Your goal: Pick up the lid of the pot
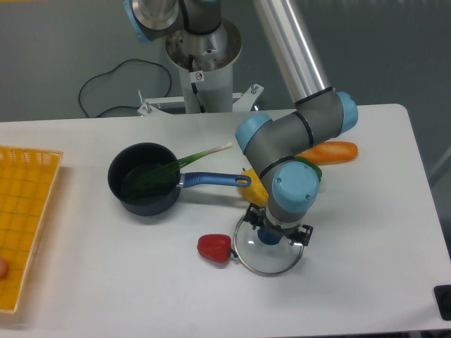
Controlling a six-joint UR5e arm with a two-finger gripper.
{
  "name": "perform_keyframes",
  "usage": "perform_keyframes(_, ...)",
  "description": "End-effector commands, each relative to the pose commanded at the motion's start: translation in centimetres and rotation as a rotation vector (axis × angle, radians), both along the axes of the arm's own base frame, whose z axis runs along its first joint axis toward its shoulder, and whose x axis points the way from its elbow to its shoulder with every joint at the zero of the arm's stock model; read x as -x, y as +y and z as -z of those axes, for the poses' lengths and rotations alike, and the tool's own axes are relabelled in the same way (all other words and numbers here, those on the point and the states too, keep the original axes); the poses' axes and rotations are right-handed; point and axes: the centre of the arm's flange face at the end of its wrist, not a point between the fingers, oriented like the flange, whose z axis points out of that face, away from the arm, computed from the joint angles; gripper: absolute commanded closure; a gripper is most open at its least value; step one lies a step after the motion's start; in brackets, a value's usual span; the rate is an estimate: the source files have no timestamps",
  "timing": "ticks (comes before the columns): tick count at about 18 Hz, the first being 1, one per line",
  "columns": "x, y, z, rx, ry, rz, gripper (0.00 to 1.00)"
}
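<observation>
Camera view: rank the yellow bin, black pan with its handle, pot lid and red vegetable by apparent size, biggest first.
1. Yellow bin, even cut off by the frame
2. Black pan, counting its blue handle
3. Pot lid, partly hidden
4. Red vegetable

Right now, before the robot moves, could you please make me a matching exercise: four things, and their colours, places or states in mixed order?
1. pot
2. lid
3. red vegetable
4. carrot-shaped thing

A. orange, partly hidden by the gripper
B. green leaves inside
C. beside the lid's rim, picture left
D. blue knob on it

Pairs: 1-B, 2-D, 3-C, 4-A
</observation>
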Motion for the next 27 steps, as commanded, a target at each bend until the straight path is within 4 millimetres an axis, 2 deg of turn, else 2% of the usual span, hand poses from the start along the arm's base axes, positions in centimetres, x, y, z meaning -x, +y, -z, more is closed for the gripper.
perform_keyframes(4, 0.1, 0.0, 0.2, 0.003, -0.002, 0.002, 0.01)
perform_keyframes(8, 0.0, 0.1, 0.2, 0.004, -0.001, 0.005, 0.09)
perform_keyframes(9, 0.0, 0.1, 0.2, 0.005, 0.000, 0.003, 0.14)
perform_keyframes(14, 0.0, 0.1, 0.1, 0.004, 0.001, 0.005, 0.21)
perform_keyframes(19, 0.0, 0.0, -0.2, 0.001, 0.003, 0.037, 0.41)
perform_keyframes(22, -0.1, 0.0, -0.2, 0.001, 0.002, 0.039, 0.51)
perform_keyframes(27, 0.2, -0.2, -1.5, -0.005, 0.014, 0.073, 0.53)
